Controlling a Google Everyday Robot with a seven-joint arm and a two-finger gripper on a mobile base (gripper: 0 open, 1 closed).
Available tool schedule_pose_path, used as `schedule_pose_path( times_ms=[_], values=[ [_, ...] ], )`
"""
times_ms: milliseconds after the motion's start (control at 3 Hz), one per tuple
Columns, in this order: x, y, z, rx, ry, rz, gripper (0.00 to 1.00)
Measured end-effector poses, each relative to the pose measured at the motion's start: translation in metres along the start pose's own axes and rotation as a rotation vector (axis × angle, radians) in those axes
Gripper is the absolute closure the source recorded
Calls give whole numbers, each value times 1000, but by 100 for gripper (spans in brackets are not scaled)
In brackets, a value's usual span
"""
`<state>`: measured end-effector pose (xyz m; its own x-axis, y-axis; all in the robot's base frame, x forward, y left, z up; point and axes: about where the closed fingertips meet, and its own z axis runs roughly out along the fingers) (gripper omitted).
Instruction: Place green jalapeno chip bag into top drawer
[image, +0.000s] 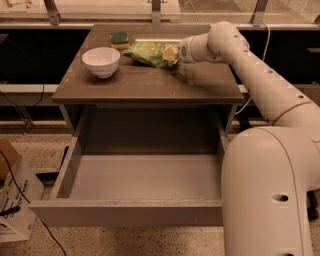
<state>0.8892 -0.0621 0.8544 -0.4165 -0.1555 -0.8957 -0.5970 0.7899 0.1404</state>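
Observation:
The green jalapeno chip bag (149, 52) lies at the back middle of the brown-grey table (150, 85), its right end raised and bunched. My gripper (171, 53) reaches in from the right and is closing on that right end, with a pale fingertip (170, 51) showing over the bag. The top drawer (145, 177) is pulled fully open below the table's front edge, with nothing on its light grey floor.
A white bowl (101, 61) stands at the table's left. A small dark-green and yellow sponge (119, 39) lies behind it at the back edge. A cardboard box (12, 195) sits on the floor at left. My arm and base fill the right side.

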Motion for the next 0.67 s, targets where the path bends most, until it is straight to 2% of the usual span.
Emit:
schedule_pose_path(
  times_ms=[333,667],
  values=[
    [5,8,3,-14,17,-12,89],
    [0,19,0,-30,10,-31,100]
  ],
)
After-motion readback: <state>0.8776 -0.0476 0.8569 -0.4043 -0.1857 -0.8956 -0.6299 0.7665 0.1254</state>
